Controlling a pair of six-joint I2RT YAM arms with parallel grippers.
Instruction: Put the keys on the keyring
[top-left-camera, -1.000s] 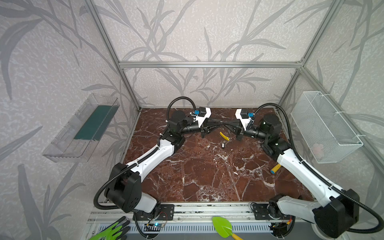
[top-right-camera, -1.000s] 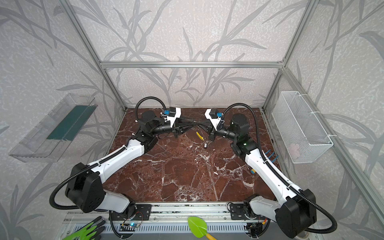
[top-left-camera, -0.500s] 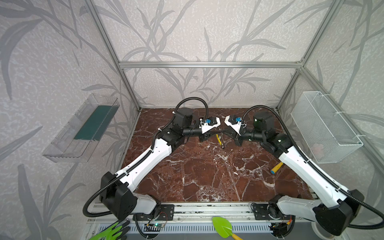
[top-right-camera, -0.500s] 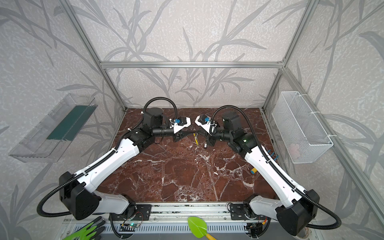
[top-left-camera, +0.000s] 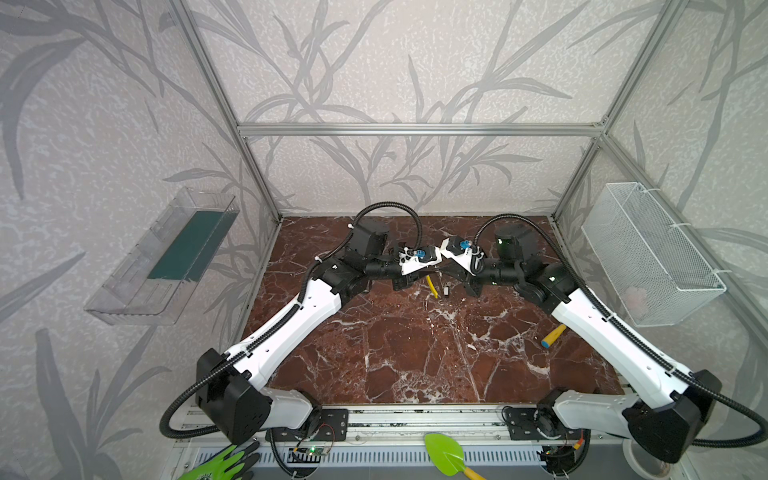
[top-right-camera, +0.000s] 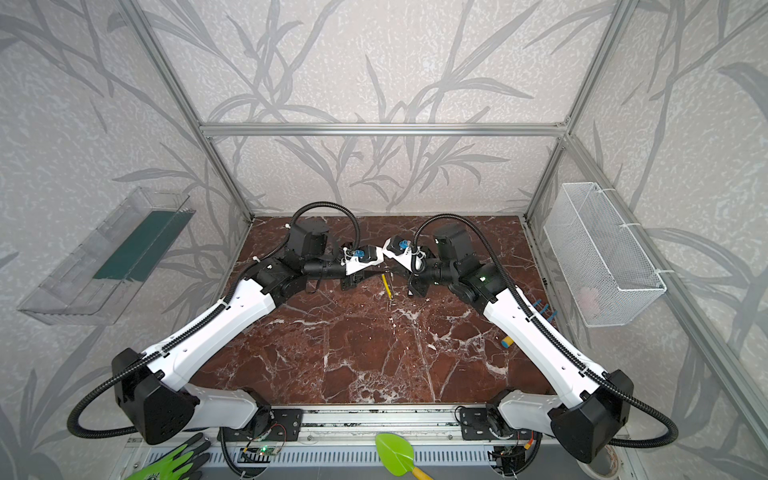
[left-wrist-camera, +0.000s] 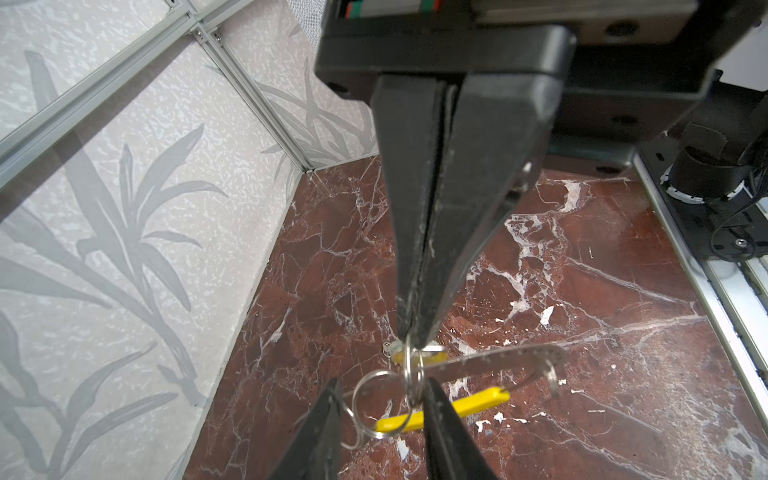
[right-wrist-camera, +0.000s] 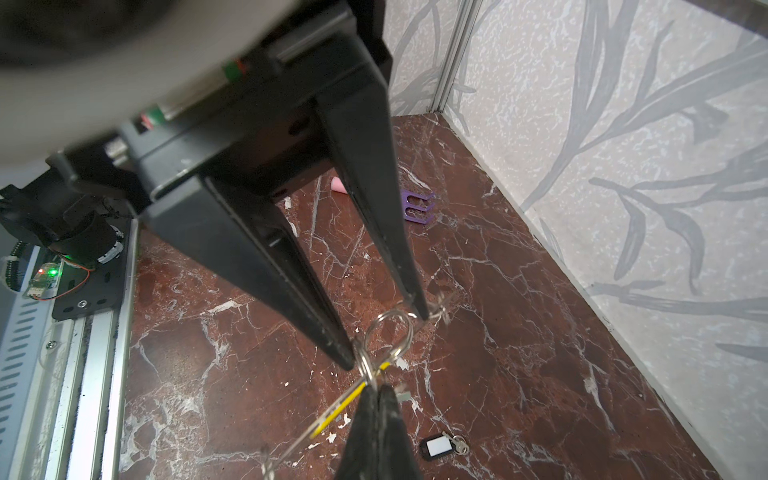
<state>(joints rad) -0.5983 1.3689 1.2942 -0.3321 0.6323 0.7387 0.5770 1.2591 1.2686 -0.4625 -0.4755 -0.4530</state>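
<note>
The keyring is a thin grey notched hoop (left-wrist-camera: 498, 360) with a yellow sleeve (left-wrist-camera: 461, 405). It hangs just above the marble at the back middle, and its sleeve shows in both top views (top-left-camera: 432, 286) (top-right-camera: 386, 286). My right gripper (right-wrist-camera: 376, 388) (left-wrist-camera: 411, 338) is shut on a small silvery ring of the keyring. My left gripper (left-wrist-camera: 382, 384) (right-wrist-camera: 385, 338) faces it tip to tip, open, with a second silvery ring (left-wrist-camera: 376, 405) between its fingers. The keys (right-wrist-camera: 442, 446) (top-left-camera: 446, 291), with a dark tag and pale label, lie loose on the table below the grippers.
A yellow-handled tool (top-left-camera: 552, 336) lies at the right of the table. A purple pronged piece (right-wrist-camera: 417, 205) and a pink bit (right-wrist-camera: 338, 185) lie near the wall. A wire basket (top-left-camera: 648, 253) and a clear tray (top-left-camera: 166, 257) hang on the side walls.
Both wrists have drawn closer together over the back middle of the table. The yellow sleeve between them now hangs steeper.
</note>
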